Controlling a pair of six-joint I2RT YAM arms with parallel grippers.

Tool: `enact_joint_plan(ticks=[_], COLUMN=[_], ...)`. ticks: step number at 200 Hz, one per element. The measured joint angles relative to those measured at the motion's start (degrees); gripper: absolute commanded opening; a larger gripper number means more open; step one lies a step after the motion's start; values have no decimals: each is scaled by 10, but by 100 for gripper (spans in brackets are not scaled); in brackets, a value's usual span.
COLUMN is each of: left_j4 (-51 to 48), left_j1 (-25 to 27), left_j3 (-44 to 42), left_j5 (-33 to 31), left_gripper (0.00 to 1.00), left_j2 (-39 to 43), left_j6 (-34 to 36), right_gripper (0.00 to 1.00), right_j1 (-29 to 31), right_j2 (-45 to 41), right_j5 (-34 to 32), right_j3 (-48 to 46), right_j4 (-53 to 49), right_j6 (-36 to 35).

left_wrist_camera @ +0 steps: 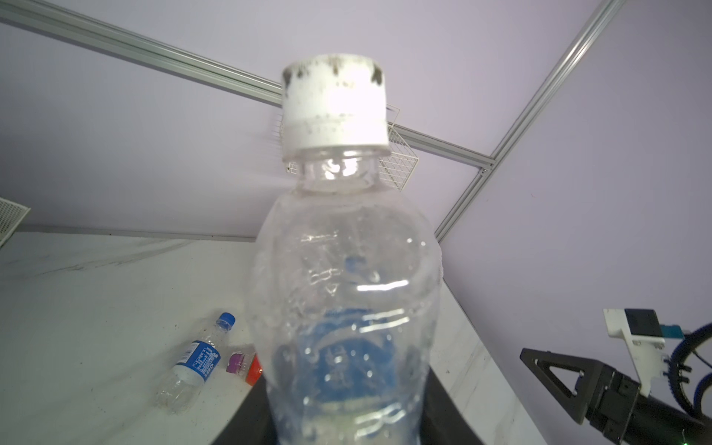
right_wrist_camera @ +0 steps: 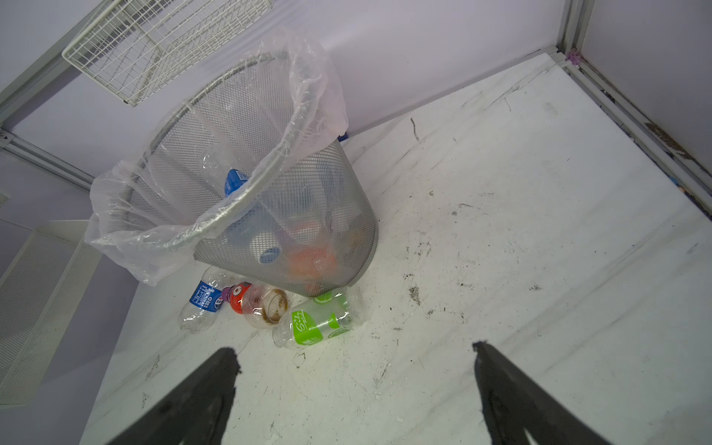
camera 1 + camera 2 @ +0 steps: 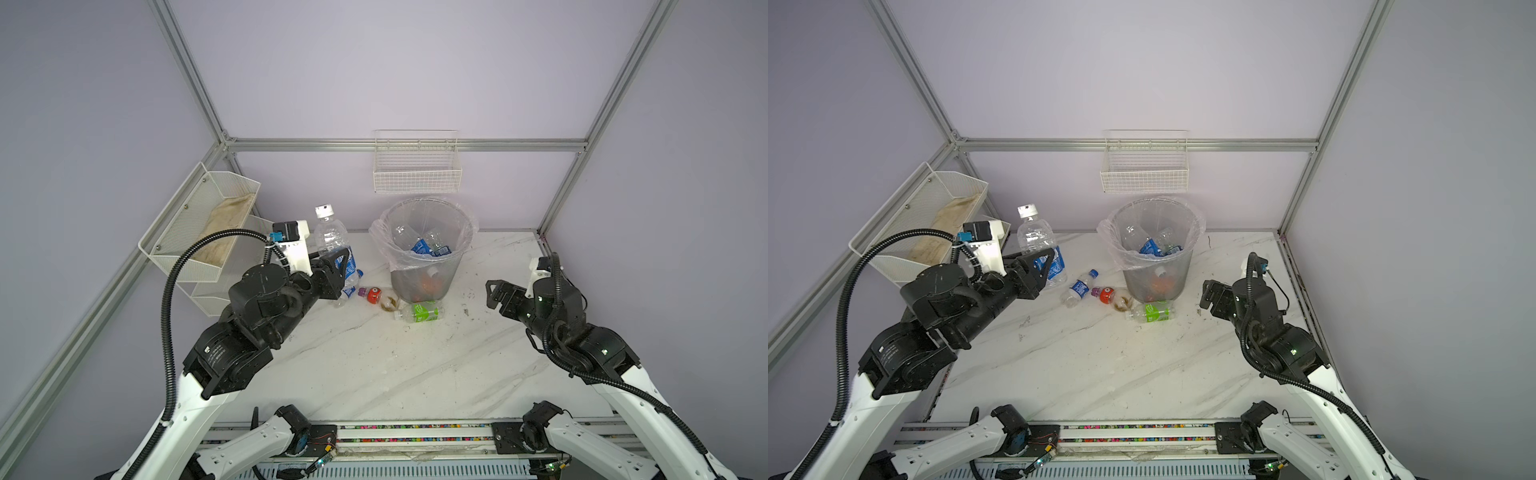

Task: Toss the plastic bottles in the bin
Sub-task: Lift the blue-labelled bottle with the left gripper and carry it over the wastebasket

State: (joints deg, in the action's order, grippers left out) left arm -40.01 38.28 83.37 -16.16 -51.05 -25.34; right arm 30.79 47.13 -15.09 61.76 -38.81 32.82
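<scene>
Left gripper (image 3: 340, 262) clasps the clear bottle (image 3: 329, 235) at its label (image 3: 351, 266).

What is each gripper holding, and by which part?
The left gripper grips the white-capped clear bottle around its blue-labelled lower body, cap up. The right gripper is open and holds nothing.

Marble-like table (image 3: 1100, 365): bin (image 3: 1144, 282), three bottles (image 3: 1150, 312)

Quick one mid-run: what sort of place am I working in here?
Likely a lab robot test cell, not a real room: aluminium frame with plain lilac panels, a marble-pattern tabletop, and a wire basket hung at the back.
</scene>
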Motion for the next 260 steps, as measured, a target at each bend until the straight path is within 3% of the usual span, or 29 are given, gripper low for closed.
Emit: enact_joint_plan(ticks=[82,200,260], left_j4=[-60,-80,-20], left_j1=[0,0,0], left_j3=[-1,6,31], left_j5=[-2,-1,0], left_gripper=[31,32,34], left_j2=[147,83,39], left_j6=[94,117,141], right_gripper=[97,98,97], right_j1=[0,0,0], right_j2=[17,8,9], right_j5=[10,12,12], right_j3=[2,2,7], right_j4=[3,4,3], right_j6=[0,10,9])
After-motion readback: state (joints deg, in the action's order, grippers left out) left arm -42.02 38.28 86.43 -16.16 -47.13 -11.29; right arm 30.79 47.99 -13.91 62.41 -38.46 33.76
